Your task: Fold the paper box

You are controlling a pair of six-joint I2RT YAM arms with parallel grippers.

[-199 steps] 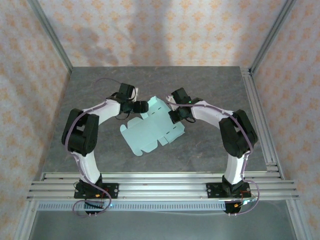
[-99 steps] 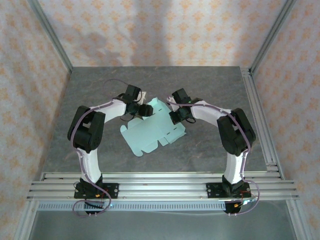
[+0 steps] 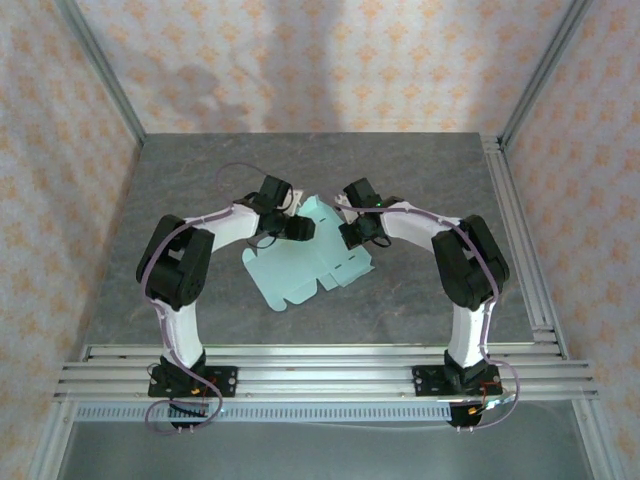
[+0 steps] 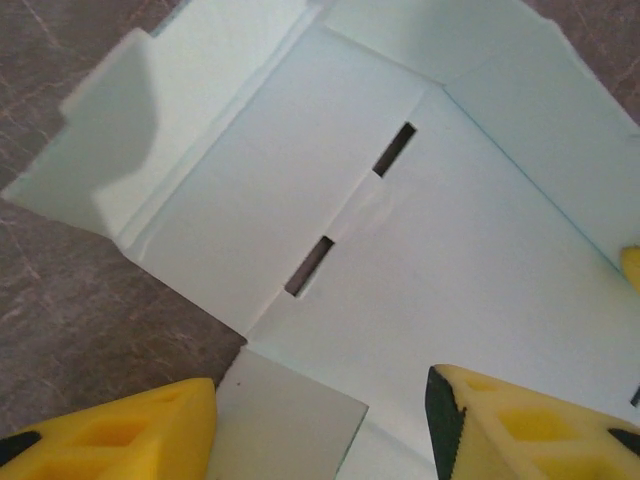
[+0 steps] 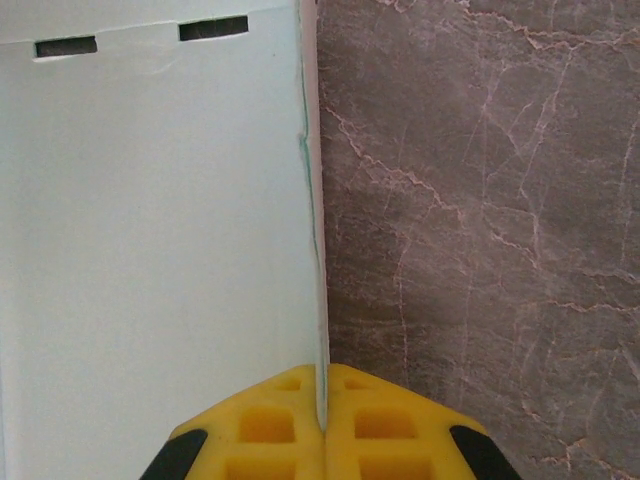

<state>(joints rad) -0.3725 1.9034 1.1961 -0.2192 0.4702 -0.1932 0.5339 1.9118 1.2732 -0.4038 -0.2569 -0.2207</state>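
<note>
Near edge: aluminium rails (image 3: 320,365) carry both arm bases, and the arms bend inward toward mid-table. The paper box (image 3: 300,268) is not a box yet, just a flat pale mint die-cut sheet lying on the grey stone-pattern table (image 3: 420,170), about centred between the arms. Its rounded flaps point to the near-left and its far end sits between the two grippers. The left gripper (image 3: 297,229) is over the sheet's far-left part. In its wrist view the left gripper (image 4: 320,430) has its yellow fingers (image 4: 130,430) well apart, straddling a small shaded flap (image 4: 290,415) at the card's edge. There is a clear gap on both sides and nothing is clamped. Beyond the fingers the card shows crease lines and two narrow slots (image 4: 395,148) in a row, with bare table at the left. The right gripper (image 3: 350,236) is at the sheet's far-right edge. In its wrist view the right gripper (image 5: 322,425) has its pads pressed together on the thin card edge, so the sheet is pinched. Card lies to the left of that edge and table to the right. Farthest back are bare table and patterned walls (image 3: 330,60).
</note>
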